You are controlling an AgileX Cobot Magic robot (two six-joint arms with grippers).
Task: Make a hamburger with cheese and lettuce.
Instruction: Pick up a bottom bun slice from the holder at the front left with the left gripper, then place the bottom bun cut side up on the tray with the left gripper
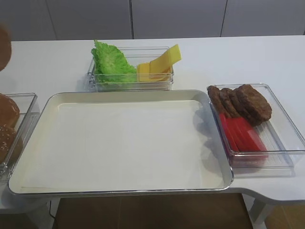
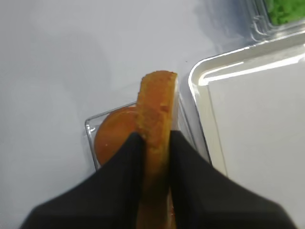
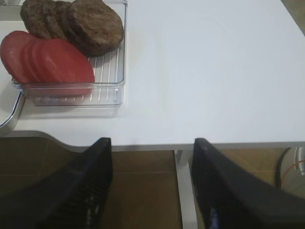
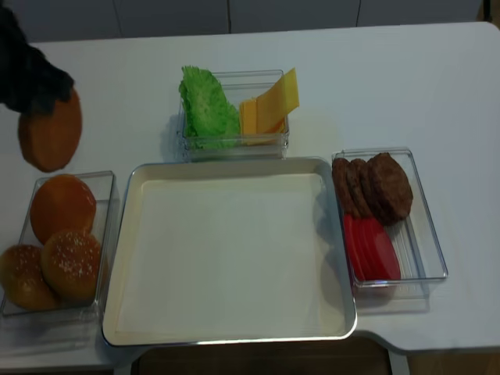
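Observation:
My left gripper (image 2: 156, 135) is shut on a bun half (image 2: 155, 102) of the hamburger, held edge-on between its fingers. In the realsense view it hangs as a golden-brown disc (image 4: 49, 131) in the air, above the table just behind the bun box (image 4: 109, 234), with the left gripper (image 4: 48, 92) above it. Green ruffled lettuce (image 1: 112, 62) and yellow cheese slices (image 1: 159, 64) share a clear box behind the tray (image 1: 128, 94). My right gripper (image 3: 151, 141) is open and holds nothing, off the table's front right edge.
The bun box holds three bun halves (image 4: 62, 207). A clear box on the right holds brown patties (image 1: 245, 102) and red slices (image 1: 243, 133). The big metal tray, lined with white paper, lies in the middle.

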